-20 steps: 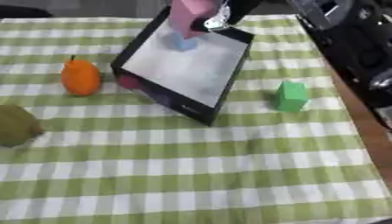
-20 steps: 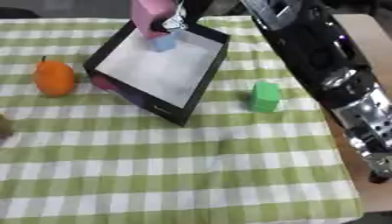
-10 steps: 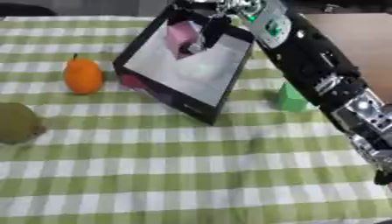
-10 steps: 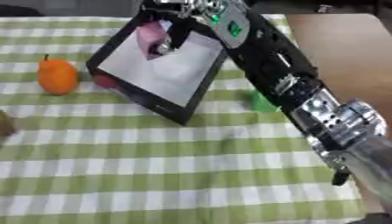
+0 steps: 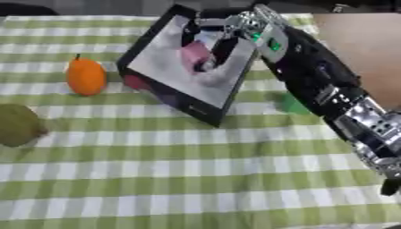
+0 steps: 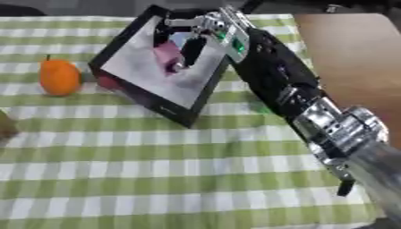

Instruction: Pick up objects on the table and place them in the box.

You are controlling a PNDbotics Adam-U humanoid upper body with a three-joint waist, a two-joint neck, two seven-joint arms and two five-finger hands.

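Note:
A black box (image 5: 160, 91) with a white floor stands tilted at the back of the checked table. Inside it lies a pink object (image 5: 195, 55) with a separate pale blue cube behind it. My right hand (image 5: 235, 27) reaches into the box from the right, its fingers curled over and beside the pink object. An orange fruit (image 5: 85, 77) stands left of the box. A brownish-green fruit (image 5: 15, 125) lies at the far left edge. A green cube (image 5: 294, 104) sits right of the box, half hidden behind my right forearm. My left hand is out of sight.
My right arm (image 6: 329, 125) crosses the table's right side from the lower right corner. The bare wooden table top (image 6: 352, 53) shows beyond the green-and-white cloth (image 5: 180, 179) at the right.
My right hand has gone down from above the box's far corner into the box with the pink object. The arm now stretches further across the right side.

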